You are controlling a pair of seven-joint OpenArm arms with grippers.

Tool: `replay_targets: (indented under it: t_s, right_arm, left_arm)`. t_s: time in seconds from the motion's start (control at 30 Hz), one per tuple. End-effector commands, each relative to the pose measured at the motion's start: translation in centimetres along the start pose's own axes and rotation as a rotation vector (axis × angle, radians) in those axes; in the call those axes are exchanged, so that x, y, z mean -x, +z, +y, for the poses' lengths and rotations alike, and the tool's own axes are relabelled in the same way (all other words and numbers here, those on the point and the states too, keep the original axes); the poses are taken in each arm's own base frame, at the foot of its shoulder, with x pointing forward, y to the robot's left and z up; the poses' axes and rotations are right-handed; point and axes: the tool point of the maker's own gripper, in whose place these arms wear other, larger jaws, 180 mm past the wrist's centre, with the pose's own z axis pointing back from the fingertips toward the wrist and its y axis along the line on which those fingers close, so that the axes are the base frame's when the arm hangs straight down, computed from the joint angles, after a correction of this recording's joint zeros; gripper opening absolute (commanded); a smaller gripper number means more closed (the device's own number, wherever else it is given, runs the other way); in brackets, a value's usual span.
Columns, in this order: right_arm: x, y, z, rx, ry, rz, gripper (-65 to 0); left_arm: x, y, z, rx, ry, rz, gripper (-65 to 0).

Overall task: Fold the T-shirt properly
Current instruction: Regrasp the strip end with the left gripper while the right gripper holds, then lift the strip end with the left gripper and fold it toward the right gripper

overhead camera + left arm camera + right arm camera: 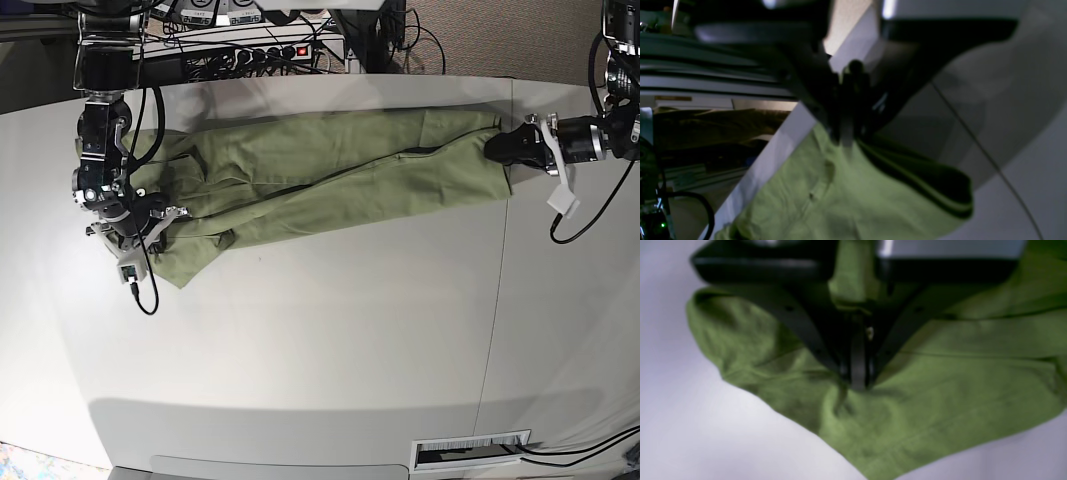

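Observation:
The olive-green T-shirt (pixel 330 175) lies stretched in a long band across the back of the grey table (pixel 320 340). In the base view my left gripper (pixel 492 150) is at the shirt's right end. In its wrist view the left gripper (pixel 846 141) is shut on an edge of the T-shirt (pixel 840 200) near the table's edge. My right gripper (pixel 170 215) is at the shirt's left end. Its wrist view shows the right gripper (pixel 858 385) shut, pinching a bunched fold of the T-shirt (pixel 940 390).
A power strip with cables (pixel 260 50) runs behind the table's back edge. A cable (pixel 140 290) trails from the right arm onto the table. A white camera mount is fixed to the left arm. A slotted vent (pixel 470 452) sits at the front right.

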Motion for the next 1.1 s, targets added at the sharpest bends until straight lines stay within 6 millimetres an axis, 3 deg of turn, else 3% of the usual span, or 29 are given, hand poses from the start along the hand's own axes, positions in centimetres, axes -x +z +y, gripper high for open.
replay_targets:
  t_s: [0.0,0.4,0.57,0.87,1.07]
  right_arm:
    - [5.2,-0.2,1.8,-0.042,0.057,0.214,-65.0]
    - [3.9,-1.4,6.7,-0.13,0.107,0.167,-65.0]
    - [3.7,-1.6,8.9,-0.166,0.086,0.162,-65.0]
    - [3.8,-1.8,11.5,-0.209,0.064,0.176,-65.0]
    - [3.7,-1.9,12.4,-0.226,0.055,0.177,-65.0]
  left_arm:
    - [-1.8,0.7,-0.6,0.013,-0.039,-0.039,-65.0]
    - [-6.0,0.1,-7.4,0.113,-0.288,-0.115,-65.0]
    - [-6.5,0.0,-8.8,0.131,-0.335,-0.124,-65.0]
    - [-7.2,-0.1,-9.6,0.15,-0.344,-0.167,-65.0]
    - [-7.7,-1.6,-12.4,0.221,-0.36,-0.236,-65.0]
